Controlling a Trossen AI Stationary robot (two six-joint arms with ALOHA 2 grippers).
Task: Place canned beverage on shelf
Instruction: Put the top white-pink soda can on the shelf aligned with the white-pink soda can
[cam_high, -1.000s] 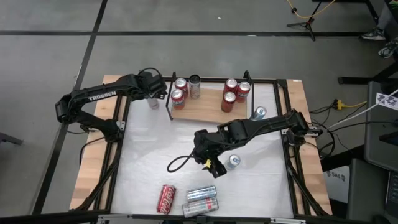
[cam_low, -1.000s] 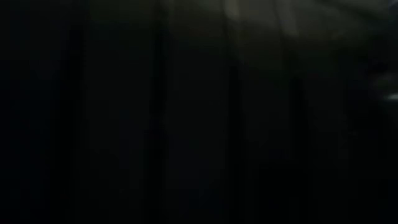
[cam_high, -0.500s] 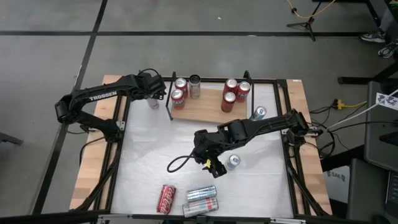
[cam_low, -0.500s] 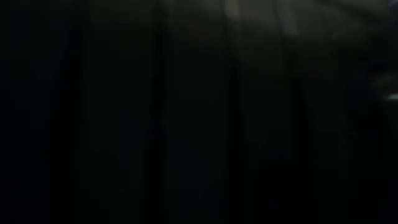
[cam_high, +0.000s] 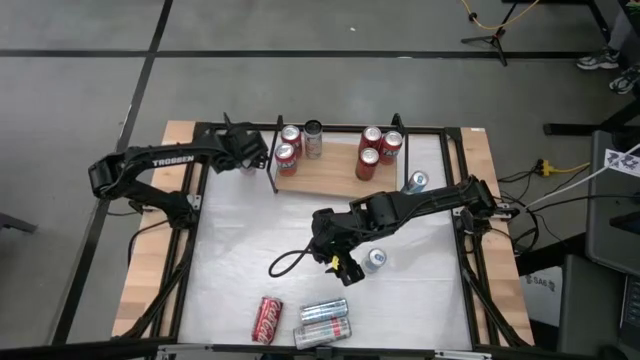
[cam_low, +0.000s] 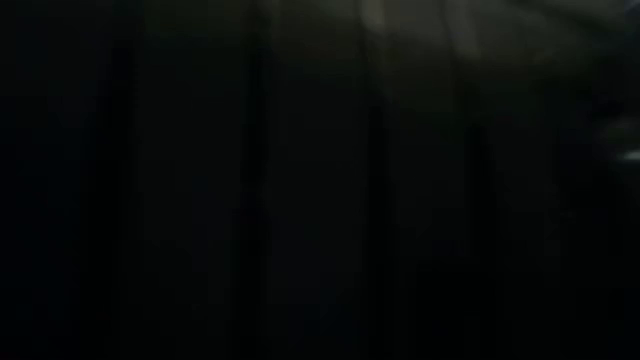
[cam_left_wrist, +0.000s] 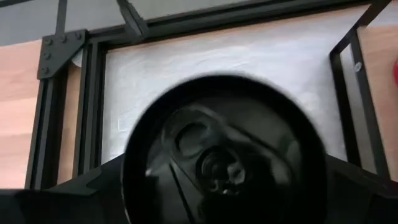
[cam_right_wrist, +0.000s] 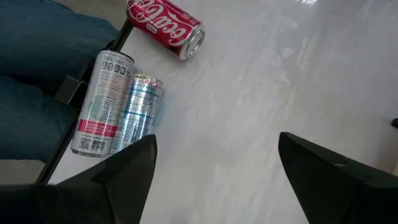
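left wrist view shows a dark can under the wide-set left claw just beside the shelf, so grip it and lift it clear of the bracket before lowering, while the open, empty right claw waits mid-surface.

Low view is basically all black, can't make out anything. The dark can fills the left wrist view, blurry and cut off at the bottom.
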